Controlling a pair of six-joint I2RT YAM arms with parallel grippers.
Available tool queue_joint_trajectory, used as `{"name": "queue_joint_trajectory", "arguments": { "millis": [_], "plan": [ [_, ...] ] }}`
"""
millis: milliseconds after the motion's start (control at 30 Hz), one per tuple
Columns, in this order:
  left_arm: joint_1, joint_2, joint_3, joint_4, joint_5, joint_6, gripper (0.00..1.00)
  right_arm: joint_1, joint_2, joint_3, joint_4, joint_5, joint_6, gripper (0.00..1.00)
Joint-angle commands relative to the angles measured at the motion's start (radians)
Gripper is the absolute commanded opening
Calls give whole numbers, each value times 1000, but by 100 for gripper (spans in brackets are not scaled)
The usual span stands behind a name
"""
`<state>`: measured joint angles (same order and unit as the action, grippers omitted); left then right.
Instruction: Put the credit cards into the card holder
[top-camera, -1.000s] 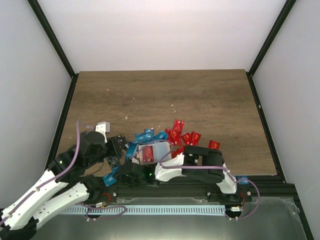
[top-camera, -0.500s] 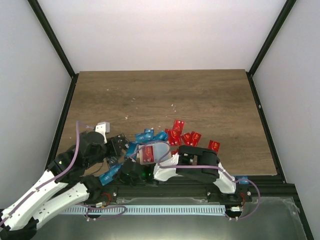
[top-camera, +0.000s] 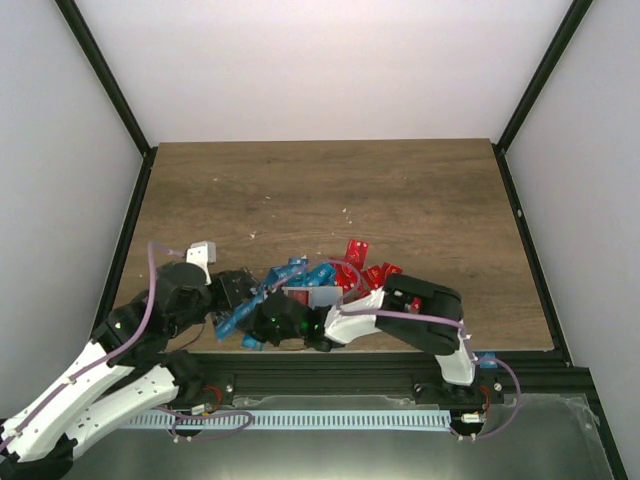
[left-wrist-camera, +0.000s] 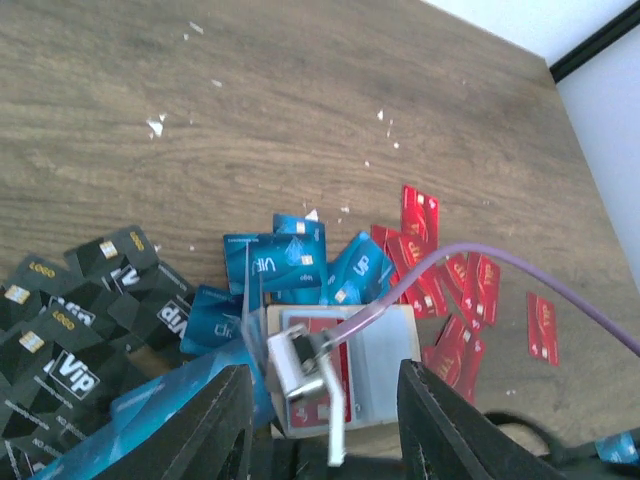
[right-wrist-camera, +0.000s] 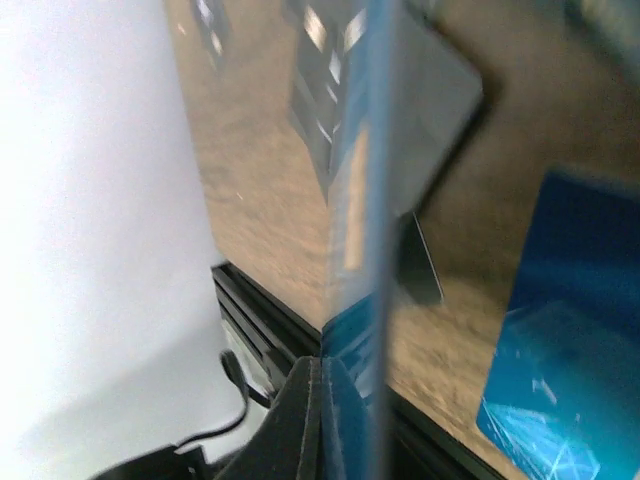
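Right gripper (right-wrist-camera: 332, 395), clamped on a blue card (right-wrist-camera: 372, 200), should hold it straight and slide it gently into the card holder (left-wrist-camera: 385, 350) nearby

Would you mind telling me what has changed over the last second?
The right arm swung forward and up; its fingers closed on a blue card and carried it along. The left arm and card holder stayed put.

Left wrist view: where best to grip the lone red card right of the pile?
Pinch the lone red card across its long edges, from above: it lies flat on the table, apart from the other cards. Being thin, it likely needs one edge levered up.
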<state>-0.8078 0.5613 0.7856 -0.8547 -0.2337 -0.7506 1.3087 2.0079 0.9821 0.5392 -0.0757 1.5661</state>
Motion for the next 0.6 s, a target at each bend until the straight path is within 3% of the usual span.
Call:
{"name": "queue_joint_trajectory", "arguments": {
  "millis": [0,300,567],
  "plan": [
    [-3,-11,61,19,-73,27,42,-82,-105,-33,-7,-35,-119,1],
    [-3,11,16,150,-114,37,45,-269,-218,-84,-2,-185,-307,1],
    [-1,131,-51,363,-67,92,50,-481,-466,-257,-6,-248,-547,1]
  ]
}}
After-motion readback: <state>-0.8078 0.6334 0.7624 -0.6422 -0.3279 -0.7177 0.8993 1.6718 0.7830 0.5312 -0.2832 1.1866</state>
